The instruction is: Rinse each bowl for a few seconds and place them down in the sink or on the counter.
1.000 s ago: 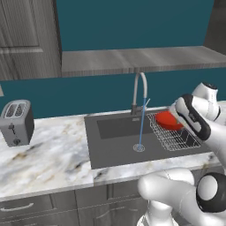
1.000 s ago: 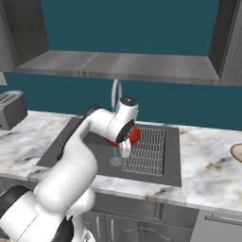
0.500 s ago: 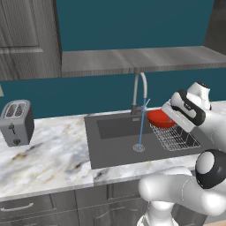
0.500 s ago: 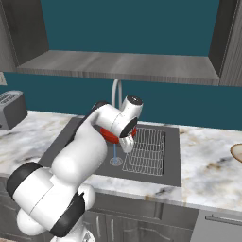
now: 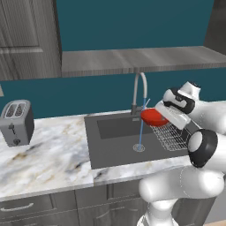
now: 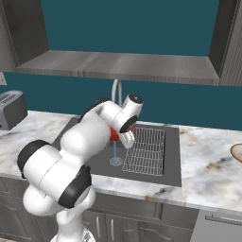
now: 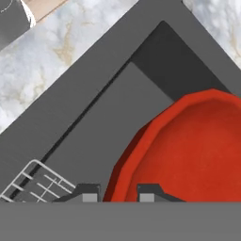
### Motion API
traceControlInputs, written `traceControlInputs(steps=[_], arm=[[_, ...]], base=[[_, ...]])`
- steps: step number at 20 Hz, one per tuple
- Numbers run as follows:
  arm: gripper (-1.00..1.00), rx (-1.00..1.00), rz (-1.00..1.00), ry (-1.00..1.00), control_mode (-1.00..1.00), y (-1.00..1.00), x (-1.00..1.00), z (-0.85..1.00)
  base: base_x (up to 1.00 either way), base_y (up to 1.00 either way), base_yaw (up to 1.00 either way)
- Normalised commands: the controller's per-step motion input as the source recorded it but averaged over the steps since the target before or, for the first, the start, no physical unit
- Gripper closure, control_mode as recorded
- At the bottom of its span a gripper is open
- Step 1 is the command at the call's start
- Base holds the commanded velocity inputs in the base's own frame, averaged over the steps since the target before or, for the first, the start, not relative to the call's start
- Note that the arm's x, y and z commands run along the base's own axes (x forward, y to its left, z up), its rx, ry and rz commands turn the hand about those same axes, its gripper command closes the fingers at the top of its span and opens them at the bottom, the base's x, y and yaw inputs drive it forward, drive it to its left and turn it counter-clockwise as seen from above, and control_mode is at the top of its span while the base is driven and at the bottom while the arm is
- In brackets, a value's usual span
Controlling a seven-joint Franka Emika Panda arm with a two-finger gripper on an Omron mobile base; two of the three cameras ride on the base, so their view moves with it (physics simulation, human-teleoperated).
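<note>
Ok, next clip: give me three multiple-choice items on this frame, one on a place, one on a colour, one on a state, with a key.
1. Where does the grey two-slot toaster stand?
A. on the marble counter, left of the dark grey sink
B. inside the wire mesh dish basket
C. on the grey wood-grain shelf

2. What colour is the shallow round bowl at the gripper?
A. pale tan
B. glossy red
C. white

3. What is the arched silver faucet doing?
A. running
B. off
C. folded flat

Key: 1 A, it sits on the marble at far left. 2 B, red rim between the fingertips in the hand view. 3 A, a thin stream falls to the drain.
</note>
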Motion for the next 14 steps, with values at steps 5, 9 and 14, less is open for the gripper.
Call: traceControlInputs(steps=[5,9,14], arm=[[1.0,0.05,0.09,0.0,-1.0,0.0,0.47,-0.24],[1.0,0.05,0.09,0.0,-1.0,0.0,0.48,-0.21],[1.0,0.05,0.09,0.0,-1.0,-0.07,0.31,-0.13]], base=[[0.0,0.0,0.0],[0.0,0.0,0.0],[0.0,0.0,0.0]])
